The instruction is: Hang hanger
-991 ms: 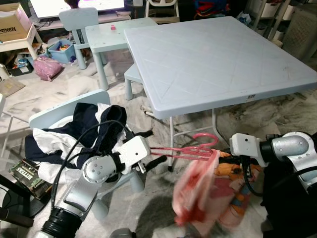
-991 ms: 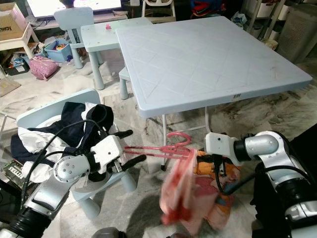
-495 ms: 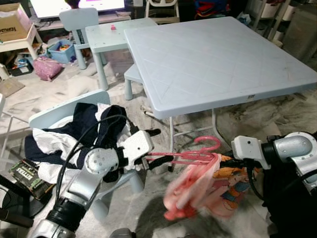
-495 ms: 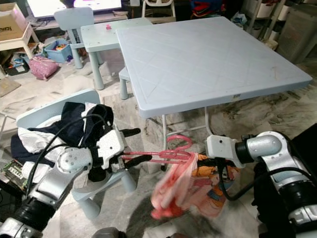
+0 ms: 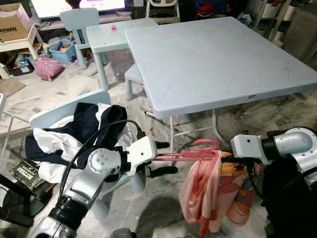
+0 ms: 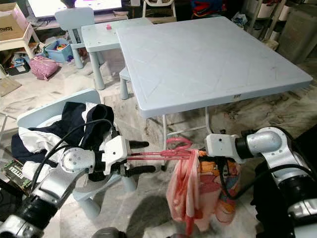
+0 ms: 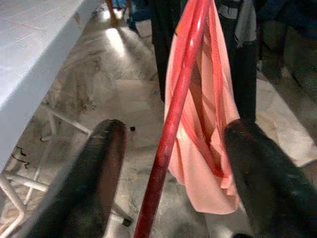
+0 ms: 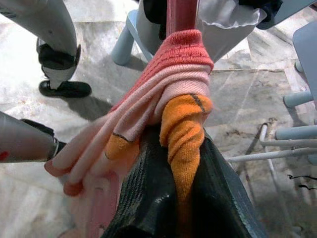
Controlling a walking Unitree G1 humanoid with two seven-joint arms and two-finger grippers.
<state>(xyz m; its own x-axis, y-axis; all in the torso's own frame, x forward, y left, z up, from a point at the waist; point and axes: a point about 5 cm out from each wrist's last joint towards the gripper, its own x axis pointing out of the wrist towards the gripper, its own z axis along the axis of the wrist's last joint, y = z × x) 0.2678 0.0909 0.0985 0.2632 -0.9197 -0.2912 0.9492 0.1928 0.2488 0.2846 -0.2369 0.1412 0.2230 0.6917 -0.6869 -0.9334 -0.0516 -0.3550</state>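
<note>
Bright, even indoor light; head views sharp, wrist views softly blurred.

1. Left arm (image 5: 81, 191): silver shell, round joint, white wrist block, looping black cable
2. Right arm (image 5: 292, 146): silver shell, white wrist block, hanging black cable
3. Fingers (image 7: 91, 183): long, black, matte
</note>
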